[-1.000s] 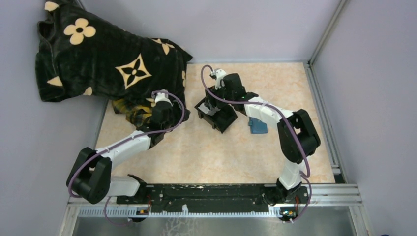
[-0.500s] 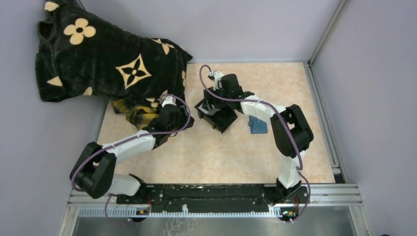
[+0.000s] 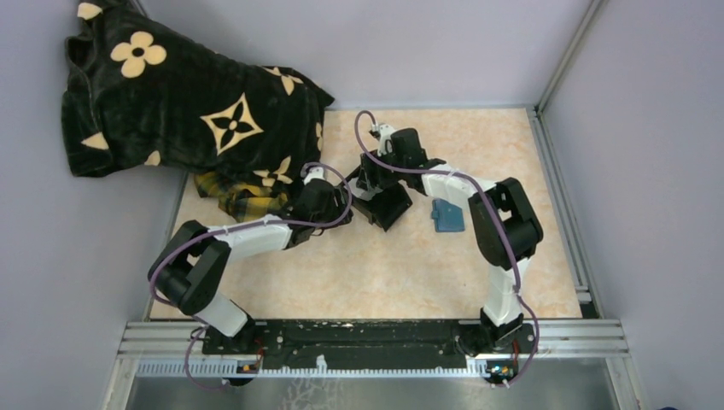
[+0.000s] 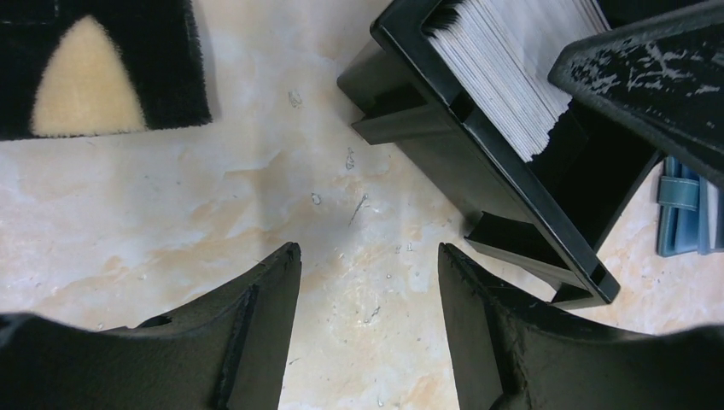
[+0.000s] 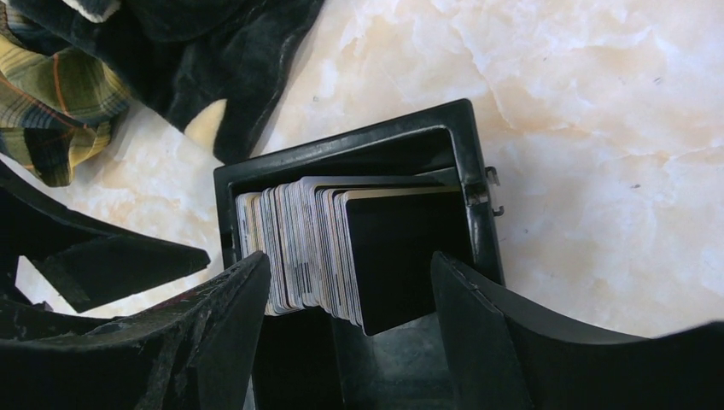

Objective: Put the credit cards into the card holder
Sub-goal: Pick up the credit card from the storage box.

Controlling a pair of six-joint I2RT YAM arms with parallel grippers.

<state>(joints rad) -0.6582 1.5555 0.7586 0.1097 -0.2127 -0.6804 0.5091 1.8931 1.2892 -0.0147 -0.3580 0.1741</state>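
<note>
- Black plush blanket (image 3: 188, 102), cream flower and star motifs: lying bunched over the far-left corner of the table and spilling past its edge.
- Yellow-green plaid cloth (image 3: 230, 195): showing from under the blanket's near hem.
- Black open-topped plastic box (image 3: 390, 207): sitting mid-table, askew to the edges, near the blanket.
- Marbled peach tabletop (image 3: 384, 273): carrying all of the above.
- Lilac walls (image 3: 444, 43): enclosing the table on three sides.
- Metal rail (image 3: 376, 337): running along the near edge.

No writing, brand or number is legible anywhere, not even on the credit cards (image 5: 299, 243).
</note>
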